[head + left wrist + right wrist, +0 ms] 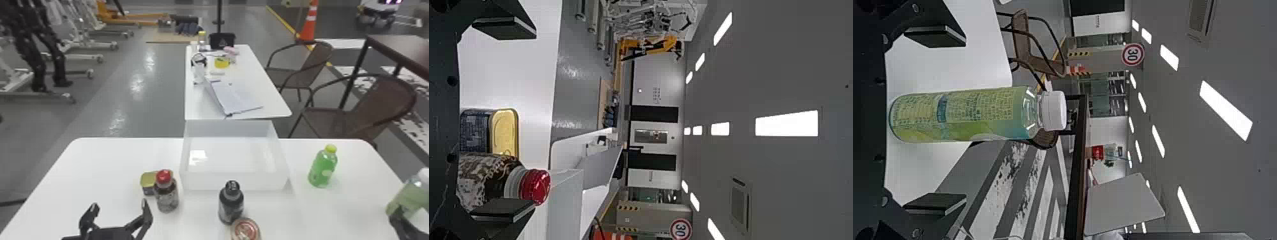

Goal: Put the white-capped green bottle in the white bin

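Note:
The white-capped green bottle stands at the table's right edge in the head view, with my right gripper just in front of it. In the right wrist view the white-capped green bottle lies between the spread fingers of my right gripper, which is open and not closed on it. The white bin stands at the table's far middle. My left gripper is parked at the front left, its fingers apart; in the left wrist view my left gripper is open too.
A yellow-capped green bottle stands between the bin and the right gripper. Near the bin's front are a red-capped bottle, a tin, a dark bottle and a round-lidded container. Another table stands behind.

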Tool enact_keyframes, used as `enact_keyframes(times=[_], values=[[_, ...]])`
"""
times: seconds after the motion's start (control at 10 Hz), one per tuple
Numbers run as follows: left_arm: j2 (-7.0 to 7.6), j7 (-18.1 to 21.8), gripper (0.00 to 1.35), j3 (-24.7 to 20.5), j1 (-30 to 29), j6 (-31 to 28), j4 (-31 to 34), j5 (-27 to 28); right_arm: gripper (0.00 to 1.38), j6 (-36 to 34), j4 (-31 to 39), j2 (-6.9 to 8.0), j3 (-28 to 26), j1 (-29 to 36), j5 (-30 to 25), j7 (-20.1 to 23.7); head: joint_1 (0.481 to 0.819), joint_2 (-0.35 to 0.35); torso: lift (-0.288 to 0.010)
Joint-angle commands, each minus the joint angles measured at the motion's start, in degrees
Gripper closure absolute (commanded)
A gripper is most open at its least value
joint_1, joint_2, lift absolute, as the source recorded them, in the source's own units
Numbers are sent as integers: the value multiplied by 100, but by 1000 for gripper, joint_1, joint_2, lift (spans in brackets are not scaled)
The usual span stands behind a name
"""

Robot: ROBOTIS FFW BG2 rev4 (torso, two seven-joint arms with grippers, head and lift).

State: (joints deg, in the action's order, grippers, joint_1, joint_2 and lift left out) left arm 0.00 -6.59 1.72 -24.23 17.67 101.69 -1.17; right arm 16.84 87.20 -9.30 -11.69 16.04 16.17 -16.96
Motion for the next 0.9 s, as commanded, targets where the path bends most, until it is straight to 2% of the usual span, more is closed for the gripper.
enact_keyframes(times=[0.0,0.2,0.5,0.7,0.8], values=[[-15,0,113,-14,-20,9,0,-6,188,12,-239,-46,0,-207,9,0,549,0,-100],[-15,0,111,-23,-20,9,0,-32,188,3,-591,-195,0,-488,211,176,549,0,-100],[-15,9,113,-41,-55,9,0,-67,188,21,-881,-344,0,-778,290,202,549,0,-100],[-15,9,113,-41,-55,9,0,-67,188,21,-1083,-520,0,-954,308,237,549,0,-100],[-15,35,113,-58,-64,9,0,-67,182,21,-1162,-547,0,-1033,299,246,549,0,-100]])
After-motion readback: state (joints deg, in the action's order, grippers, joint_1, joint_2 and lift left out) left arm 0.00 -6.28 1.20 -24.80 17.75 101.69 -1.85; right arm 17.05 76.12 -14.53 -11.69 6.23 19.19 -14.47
